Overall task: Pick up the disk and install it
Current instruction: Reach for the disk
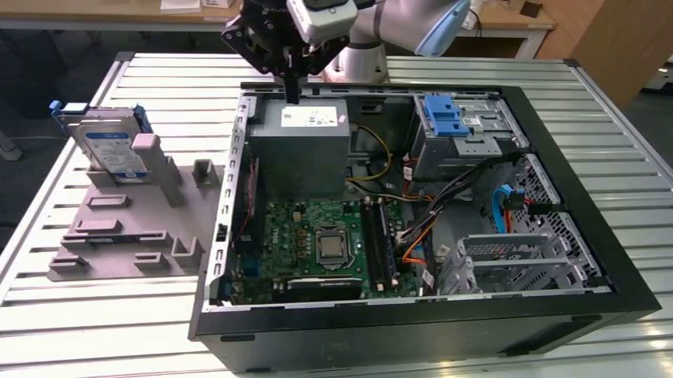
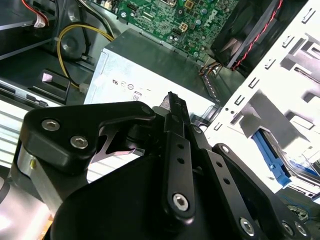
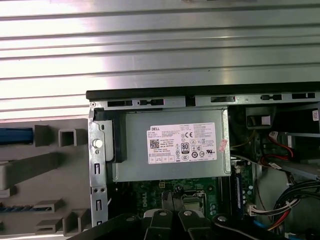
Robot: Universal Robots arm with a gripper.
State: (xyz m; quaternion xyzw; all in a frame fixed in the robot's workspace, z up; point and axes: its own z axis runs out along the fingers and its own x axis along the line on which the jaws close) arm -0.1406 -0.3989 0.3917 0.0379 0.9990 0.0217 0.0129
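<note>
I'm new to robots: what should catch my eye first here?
A big black computer case lies open in the middle of the exterior view, its green board bare. The robot's pincer hangs shut and empty over the grey metal box inside it. At the exterior view's left, the disk stands upright in a grey holder.

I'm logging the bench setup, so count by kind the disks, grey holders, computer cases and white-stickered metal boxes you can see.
Disk, standing in the holder: 1
Grey holder: 1
Open computer case: 1
Metal box, inside the case: 1
Total: 4
</note>
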